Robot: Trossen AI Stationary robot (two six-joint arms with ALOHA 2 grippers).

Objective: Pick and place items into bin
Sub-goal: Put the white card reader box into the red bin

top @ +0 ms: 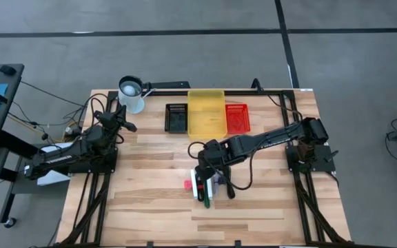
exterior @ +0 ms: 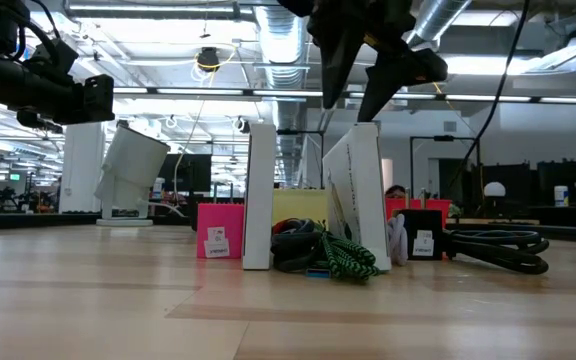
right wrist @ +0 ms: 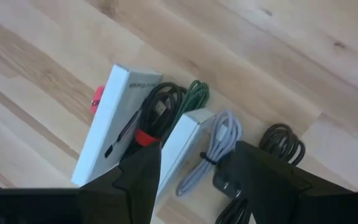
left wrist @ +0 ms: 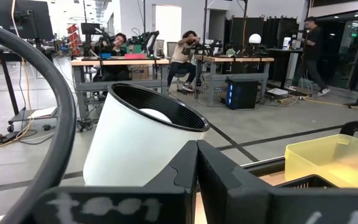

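Nearest the low camera, a green braided cable spills onto the wooden table in front of two upright white boxes — a slim white box on the left and a tilted white box on the right. Between them lies a black coiled cable, bound with a red tie as the right wrist view shows. A grey-white cable lies on the far side of the tilted box, and another black cable sits further right. A small pink-red cube rests just left of the cluster.

Above this pile hangs the right gripper, its fingers spread fairly wide and holding nothing — one finger over the slim box side, the other over the grey-white cable side.

At the far edge of the table stand the bins: a black bin, a yellow bin and a red bin in a row. A white cup-like container stands left of them, tilted in the low view.

The left gripper waits near that container, well apart from the pile; its fingers are closed.
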